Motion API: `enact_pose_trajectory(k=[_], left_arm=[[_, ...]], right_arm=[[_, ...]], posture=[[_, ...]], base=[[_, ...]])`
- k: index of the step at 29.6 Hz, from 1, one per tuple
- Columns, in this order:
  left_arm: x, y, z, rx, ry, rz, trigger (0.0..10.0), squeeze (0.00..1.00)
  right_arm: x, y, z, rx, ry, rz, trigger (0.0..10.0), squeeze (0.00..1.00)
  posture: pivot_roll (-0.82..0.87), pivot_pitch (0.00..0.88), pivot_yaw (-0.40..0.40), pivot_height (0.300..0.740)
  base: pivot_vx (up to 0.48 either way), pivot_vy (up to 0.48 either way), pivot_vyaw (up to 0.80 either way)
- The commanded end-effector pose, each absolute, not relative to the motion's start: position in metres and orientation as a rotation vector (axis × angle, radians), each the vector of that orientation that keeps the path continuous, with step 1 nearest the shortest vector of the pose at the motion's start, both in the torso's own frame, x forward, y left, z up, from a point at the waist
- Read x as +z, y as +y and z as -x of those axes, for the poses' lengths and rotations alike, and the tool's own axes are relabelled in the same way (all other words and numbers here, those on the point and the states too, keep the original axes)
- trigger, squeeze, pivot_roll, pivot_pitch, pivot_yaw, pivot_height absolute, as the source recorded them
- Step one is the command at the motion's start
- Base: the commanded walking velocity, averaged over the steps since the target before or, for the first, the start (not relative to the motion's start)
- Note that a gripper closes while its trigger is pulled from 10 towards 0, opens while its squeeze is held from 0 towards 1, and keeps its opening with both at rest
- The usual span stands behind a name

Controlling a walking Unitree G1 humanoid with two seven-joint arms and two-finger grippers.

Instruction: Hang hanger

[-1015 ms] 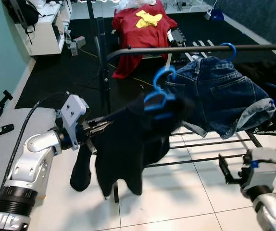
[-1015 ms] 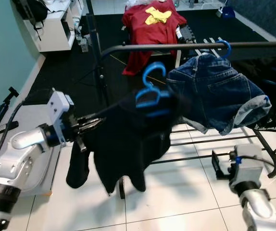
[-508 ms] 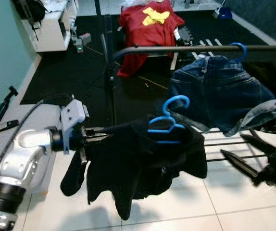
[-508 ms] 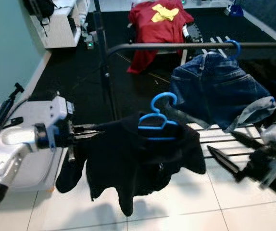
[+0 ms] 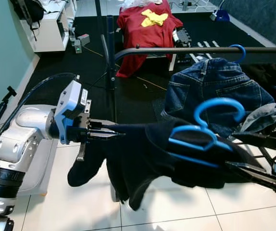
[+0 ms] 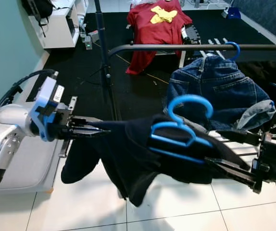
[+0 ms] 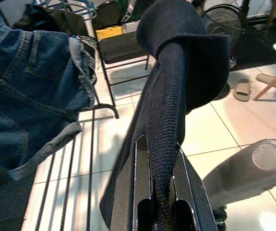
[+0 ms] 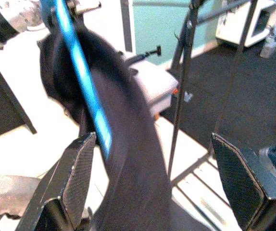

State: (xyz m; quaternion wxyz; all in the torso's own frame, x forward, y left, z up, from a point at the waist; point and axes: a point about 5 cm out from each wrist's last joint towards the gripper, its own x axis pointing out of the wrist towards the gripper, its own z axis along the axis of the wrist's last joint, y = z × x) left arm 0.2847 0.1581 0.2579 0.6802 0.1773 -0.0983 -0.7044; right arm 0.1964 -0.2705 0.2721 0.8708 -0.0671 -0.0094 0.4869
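**A:** Where do you stand?

**B:** Your left hand (image 5: 110,134) is clamped on a fold of the black garment (image 5: 147,159); the blue hanger (image 5: 203,132) rides inside that garment, below and in front of the rail (image 5: 186,49), not yet hooked; your right hand (image 6: 234,154) has its fingers spread apart around the garment's far end.

**A:** What could go wrong?

**B:** The cloth could slide off the tilted hanger; the hook could snag the denim shorts (image 5: 215,91) already on the rail.
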Motion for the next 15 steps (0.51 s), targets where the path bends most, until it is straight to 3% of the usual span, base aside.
enact_pose_trajectory(k=[1, 4, 5, 6, 7, 10, 11, 15], left_arm=[[0.265, 0.157, -0.279, -1.638, -0.228, -0.438, 1.9, 0.00], [0.264, 0.157, -0.279, -1.639, -0.223, -0.440, 1.9, 0.00], [0.265, 0.157, -0.279, -1.637, -0.228, -0.435, 4.3, 0.00], [0.265, 0.157, -0.279, -1.637, -0.228, -0.435, 4.3, 0.00], [0.267, 0.155, -0.279, -1.636, -0.242, -0.424, 6.8, 0.00], [0.269, 0.154, -0.279, -1.636, -0.255, -0.412, 7.5, 0.00], [0.270, 0.151, -0.280, -1.630, -0.266, -0.403, 10.0, 0.00], [0.271, 0.144, -0.281, -1.623, -0.282, -0.394, 10.0, 0.00]], right_arm=[[0.294, -0.266, -0.193, 1.074, -0.107, 0.119, 10.0, 0.00], [0.299, -0.264, -0.191, 1.093, -0.132, 0.114, 10.0, 0.00], [0.298, -0.262, -0.190, 1.107, -0.103, 0.131, 10.0, 0.00], [0.298, -0.262, -0.190, 1.107, -0.103, 0.131, 10.0, 0.00], [0.290, -0.260, -0.191, 1.112, -0.045, 0.155, 10.0, 0.00], [0.282, -0.259, -0.192, 1.120, 0.011, 0.172, 10.0, 0.00], [0.272, -0.255, -0.192, 1.142, 0.066, 0.167, 10.0, 0.00], [0.261, -0.245, -0.189, 1.230, 0.111, 0.092, 10.0, 0.00]], posture=[[-0.10, 0.125, 0.012, 0.740], [-0.10, 0.125, 0.012, 0.740], [-0.10, 0.126, 0.011, 0.740], [-0.10, 0.126, 0.011, 0.740], [-0.10, 0.129, 0.003, 0.740], [-0.10, 0.130, 0.001, 0.740], [-0.10, 0.131, -0.004, 0.740], [-0.09, 0.131, -0.005, 0.740]], base=[[0.000, 0.000, 0.00], [0.000, 0.000, 0.00], [0.000, 0.000, 0.00], [0.000, 0.000, 0.00], [0.000, 0.000, 0.00], [0.000, 0.000, 0.00], [0.000, 0.000, 0.00], [0.000, 0.000, 0.00]])
